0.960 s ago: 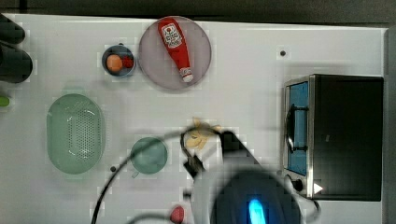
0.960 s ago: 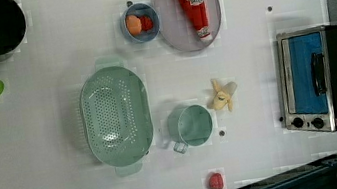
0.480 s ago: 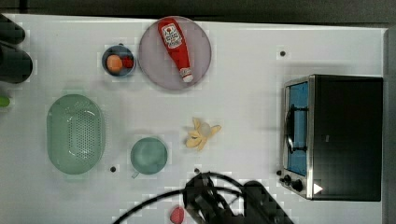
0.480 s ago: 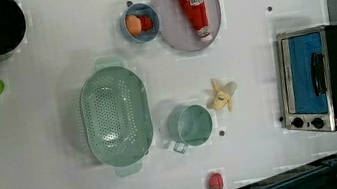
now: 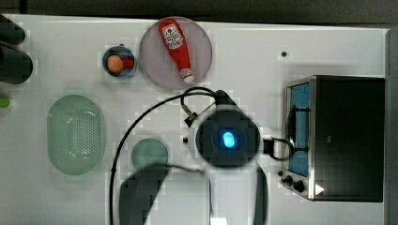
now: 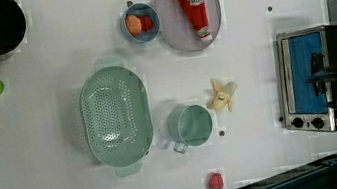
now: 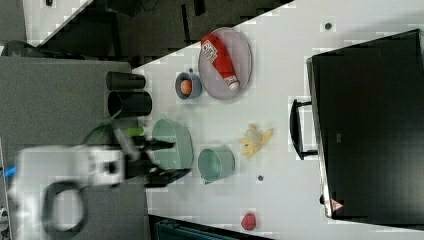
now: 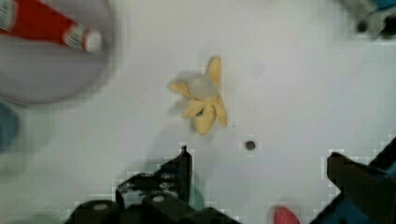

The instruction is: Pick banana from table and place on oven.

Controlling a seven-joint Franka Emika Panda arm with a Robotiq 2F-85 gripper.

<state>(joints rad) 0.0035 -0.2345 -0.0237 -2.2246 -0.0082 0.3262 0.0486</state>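
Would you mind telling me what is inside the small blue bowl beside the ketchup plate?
The blue bowl holds an orange ball-like piece and a smaller red piece, touching each other. Anything beneath them is covered and cannot be made out.

One banana (image 6: 222, 97), one oven (image 6: 321, 79), one ketchup bottle (image 6: 193, 1) (plated), one cup (image 6: 191, 125).

I am looking past the white surface at dark grey flooring (image 7: 65, 85) lying along the right view's left, a dark strip (image 5: 197, 7) running across the top view's top, and a blue rail (image 6: 281, 186) bordering the left view's bottom edge.
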